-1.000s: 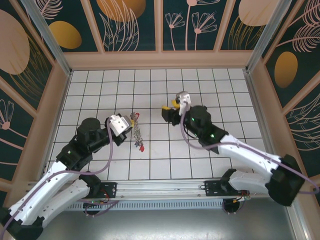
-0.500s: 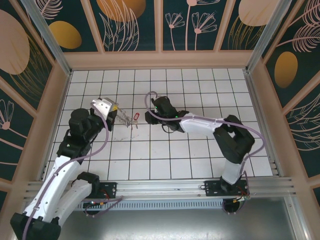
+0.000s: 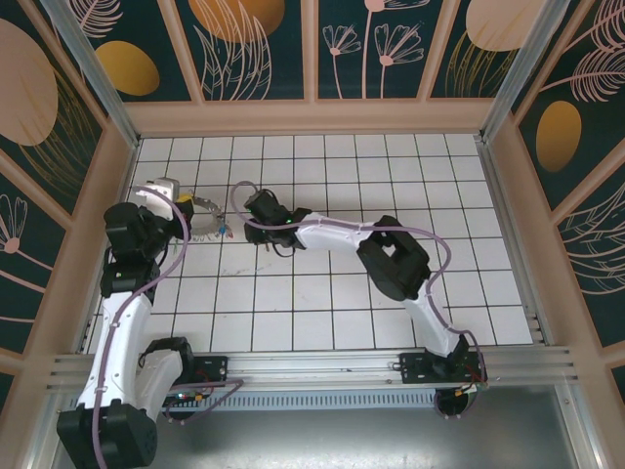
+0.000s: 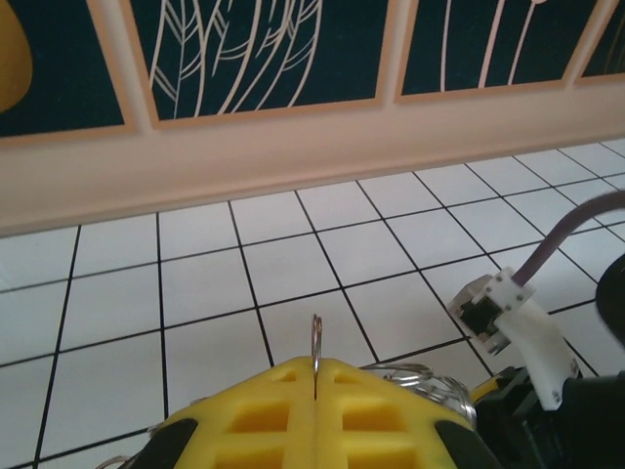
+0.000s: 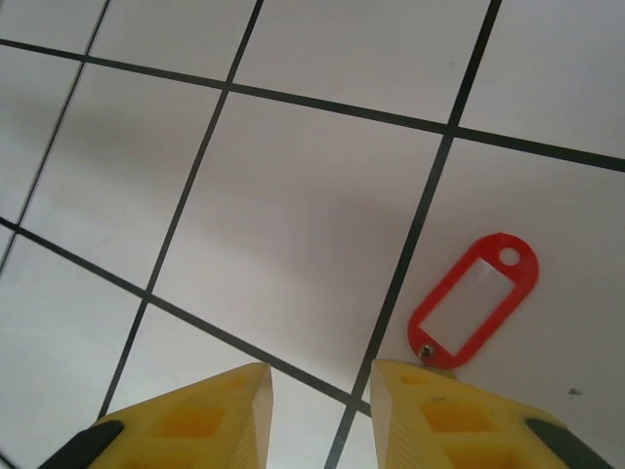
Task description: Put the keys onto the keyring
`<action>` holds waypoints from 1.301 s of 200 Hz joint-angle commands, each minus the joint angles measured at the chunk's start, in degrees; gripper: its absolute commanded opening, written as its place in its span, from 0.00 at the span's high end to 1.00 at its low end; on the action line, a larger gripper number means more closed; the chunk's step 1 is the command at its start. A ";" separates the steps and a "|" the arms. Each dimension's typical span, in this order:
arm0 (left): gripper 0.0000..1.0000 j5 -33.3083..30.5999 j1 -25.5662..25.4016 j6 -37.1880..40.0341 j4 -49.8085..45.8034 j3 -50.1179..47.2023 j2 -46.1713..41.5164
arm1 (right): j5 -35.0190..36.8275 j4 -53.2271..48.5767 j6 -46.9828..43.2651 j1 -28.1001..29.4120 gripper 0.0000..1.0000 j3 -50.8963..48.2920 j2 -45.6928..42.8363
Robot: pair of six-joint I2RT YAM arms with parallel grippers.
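We see the left gripper [image 4: 315, 365] with its yellow jaws pressed together on a thin wire loop that stands upright out of the seam between them. We take this loop for the keyring [image 4: 315, 337] seen edge-on, though the wrist view is too close to be certain. A cluster of silvery bits [image 4: 422, 377] hangs just right of those jaws.

The right gripper [image 5: 320, 373] has its jaws apart over the floor [image 5: 293, 195], with bare tile showing in the gap and nothing held. A red tag [image 5: 475, 302] lies flat just ahead of the right-hand jaw, outside the gap. Its small metal end points back toward that jaw.

Compared with a second ago, both arms have swung well to the left. The left gripper was then already holding a string of keys over the middle tiles, and now it is drawn back to the left and far side with the ring in its jaws. The right arm, which was folded right of centre, now stretches across, and its gripper is close beside the left one.
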 commanded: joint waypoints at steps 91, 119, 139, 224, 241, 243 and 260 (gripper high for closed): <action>1.00 -0.16 1.76 -2.72 3.00 4.11 0.79 | 8.56 -8.73 -0.12 0.72 0.67 5.18 4.94; 1.00 0.21 1.80 -2.68 3.45 3.82 -0.71 | 8.25 -9.32 0.08 0.64 0.73 5.92 6.11; 1.00 1.18 1.76 -2.00 2.48 4.35 -0.81 | 9.07 -10.04 0.32 0.76 0.74 6.14 6.60; 1.00 5.34 1.76 -0.41 3.33 3.43 -1.42 | 9.71 -9.31 -2.84 0.82 1.00 4.65 4.04; 1.00 11.67 1.77 1.52 5.43 2.53 -2.31 | 5.21 -4.62 -6.29 0.58 1.00 -0.39 -0.08; 1.00 12.66 1.83 1.60 5.88 2.31 -2.53 | 4.57 -3.84 -6.80 0.45 1.00 -1.29 -0.90; 1.00 17.71 1.76 -0.97 10.67 0.06 -3.79 | 0.50 3.14 -11.07 -0.29 1.00 -9.53 -7.54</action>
